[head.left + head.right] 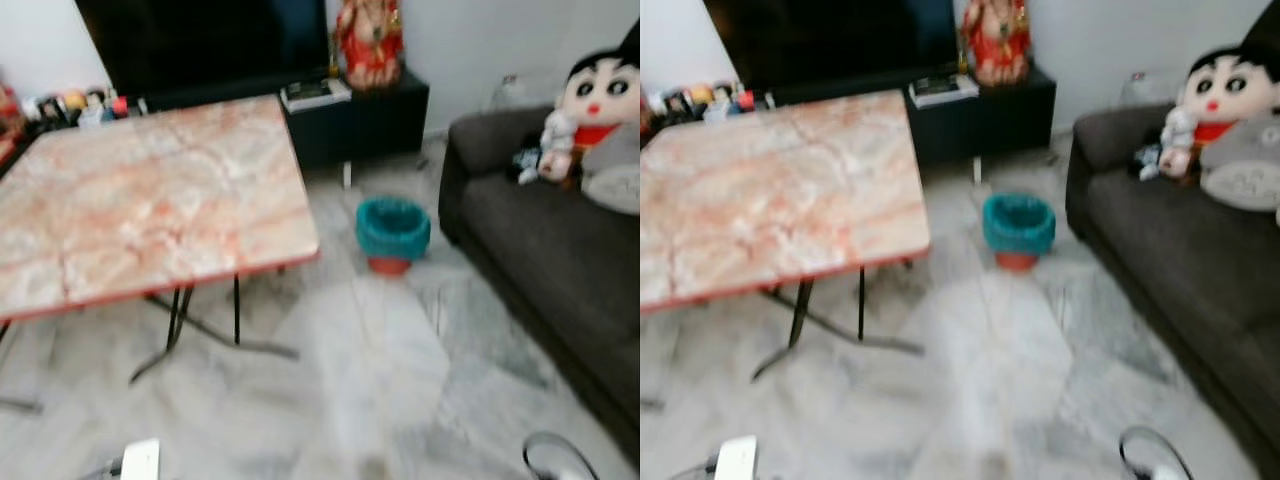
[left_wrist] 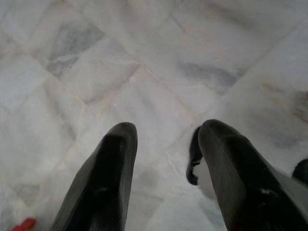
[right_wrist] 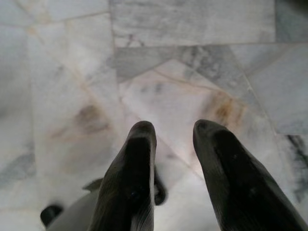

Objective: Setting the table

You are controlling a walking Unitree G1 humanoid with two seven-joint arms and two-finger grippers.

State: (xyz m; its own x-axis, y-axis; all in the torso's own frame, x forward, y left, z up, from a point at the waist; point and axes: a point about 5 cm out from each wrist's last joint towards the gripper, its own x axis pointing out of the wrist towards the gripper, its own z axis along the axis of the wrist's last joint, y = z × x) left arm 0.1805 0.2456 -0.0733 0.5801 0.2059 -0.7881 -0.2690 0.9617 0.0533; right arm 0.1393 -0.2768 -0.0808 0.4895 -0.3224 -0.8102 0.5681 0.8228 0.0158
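A folding table [image 1: 150,200] with a pink marble-pattern top and thin black legs stands ahead on my left, its top bare. The head views are blurred. My left gripper [image 2: 166,132] hangs over the pale marble floor, open, with only floor showing between its black fingers [image 2: 103,178]. My right gripper [image 3: 174,129] also hangs above the floor tiles, open with a narrower gap and holding nothing.
A teal bin [image 1: 392,232] stands on the floor just past the table's right corner. A dark sofa [image 1: 545,240] with plush toys [image 1: 598,95] runs along the right. A black TV stand [image 1: 350,115] lines the far wall. A white piece and a cable [image 1: 555,455] on my own arms show at the bottom edge.
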